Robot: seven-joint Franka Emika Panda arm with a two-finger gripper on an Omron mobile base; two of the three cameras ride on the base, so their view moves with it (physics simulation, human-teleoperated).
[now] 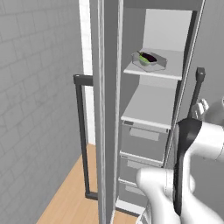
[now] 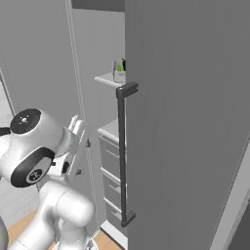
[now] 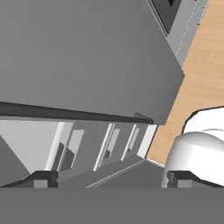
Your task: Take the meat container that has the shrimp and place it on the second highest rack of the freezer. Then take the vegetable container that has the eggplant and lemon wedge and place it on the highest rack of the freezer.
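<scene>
The tall narrow grey freezer [image 1: 153, 109] stands open, its pale shelves and grey drawer fronts showing in the left base view; on the topmost flat pale grey shelf board, the highest rack [image 1: 168, 70], sits a pale rectangular vegetable container [image 1: 149, 60] with a flared rim; inside it lie the small glossy dark purple eggplant [image 1: 148, 57] and a bit of bright yellow-green that reads as the lemon wedge [image 1: 143, 60], the two close together; the shelf board below it [image 1: 151, 107] carries nothing that can be made out from this side; beneath it come the stacked grey drawers [image 1: 142, 140].

In the right base view the flat grey freezer door [image 2: 190, 122] stands in front, with its long dark vertical bar handle [image 2: 122, 156] running down its near edge; the pale container shows past that edge as a small shape on the top shelf [image 2: 118, 72].

The white arm's two-finger gripper [image 3: 111, 178] holds nothing and its jaws stand spread wide, the two dark fingertips [image 3: 41, 178] far apart at the bottom of the hand view; that view looks along the grey door face, the dark bar handle [image 3: 74, 113] and the drawer fronts, with wooden floor [image 3: 205, 65] beyond.
</scene>
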